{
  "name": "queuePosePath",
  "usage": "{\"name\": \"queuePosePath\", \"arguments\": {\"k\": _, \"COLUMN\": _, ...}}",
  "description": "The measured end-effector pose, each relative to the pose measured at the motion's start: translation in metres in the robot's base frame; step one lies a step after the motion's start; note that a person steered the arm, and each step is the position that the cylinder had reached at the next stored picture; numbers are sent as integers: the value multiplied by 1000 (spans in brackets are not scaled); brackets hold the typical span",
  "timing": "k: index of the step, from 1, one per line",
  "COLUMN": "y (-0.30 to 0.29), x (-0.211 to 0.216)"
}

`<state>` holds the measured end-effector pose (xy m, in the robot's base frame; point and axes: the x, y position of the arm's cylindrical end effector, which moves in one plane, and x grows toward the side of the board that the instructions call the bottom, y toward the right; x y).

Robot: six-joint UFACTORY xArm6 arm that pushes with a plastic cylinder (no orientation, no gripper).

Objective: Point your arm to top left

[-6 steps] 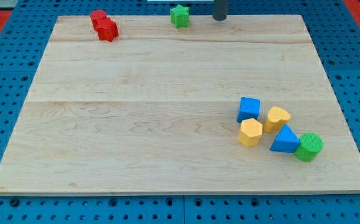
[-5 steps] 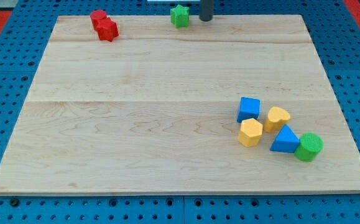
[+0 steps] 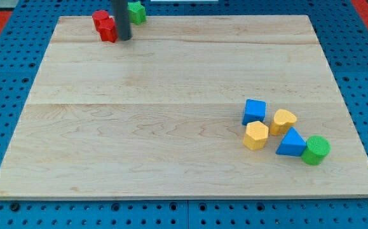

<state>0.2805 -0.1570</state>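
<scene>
the table is pale wood with a fine straight grain, a smooth matt finish and faint seams between its planks. the blue perforated base under it looks like painted metal or plastic, which one i cannot tell. the yellow blocks by the right edge look like smooth matt plastic, and my tip is a dark matt rod.

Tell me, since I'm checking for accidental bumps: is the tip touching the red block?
Cannot tell. In the camera view my tip stands right against the red block on the view's right, with no visible gap, but the rod overlaps it.
</scene>
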Motion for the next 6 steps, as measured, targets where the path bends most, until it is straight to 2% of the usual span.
{"name": "queuePosePath", "arguments": {"k": 1, "y": -70, "x": 32}}
{"name": "queuePosePath", "arguments": {"k": 2, "y": -110, "x": -20}}
{"name": "queuePosePath", "arguments": {"k": 3, "y": -109, "x": -88}}
{"name": "queuePosePath", "arguments": {"k": 5, "y": -103, "x": -89}}
{"name": "queuePosePath", "arguments": {"k": 6, "y": -23, "x": -88}}
